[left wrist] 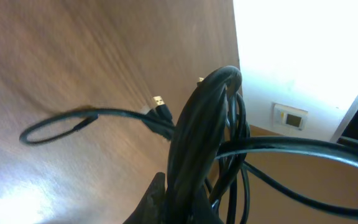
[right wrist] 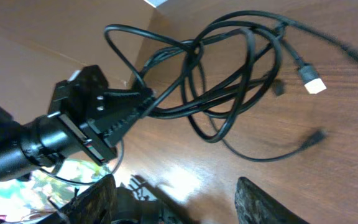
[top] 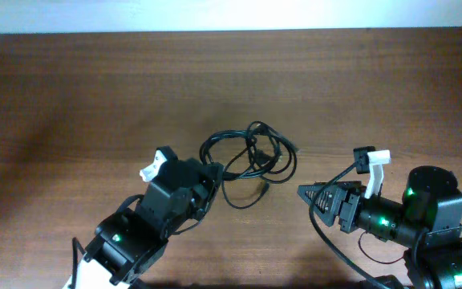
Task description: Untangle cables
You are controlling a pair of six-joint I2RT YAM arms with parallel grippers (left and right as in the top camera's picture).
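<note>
Overhead and wrist views of a two-arm station at a brown wood-grain table [top: 95, 96]. A tangle of thin black flexible cables [top: 251, 152] hangs above the middle of the tabletop, between the two arms, in several overlapping loose loops.

The left gripper [top: 216, 170], a black two-finger unit, reaches in from the lower left. Its fingers are pressed together on the left edge of the cables [right wrist: 191, 53], pinching several strands at once. In the left wrist view the pinched strands rise from the fingers as a thick dark bundle [left wrist: 197, 137]. One loop trails away to the left over the wood, and a small metal-tipped plug [left wrist: 159, 101] hangs in the air just beside the bundle.

The right gripper [top: 301, 191] points left toward the tangle from the lower right and stands apart from it. Its fingers [right wrist: 260, 202] are spread, with only bare wood between them. A silver-tipped black plug [right wrist: 312, 81] hangs above the table at the right side of the loops.
</note>
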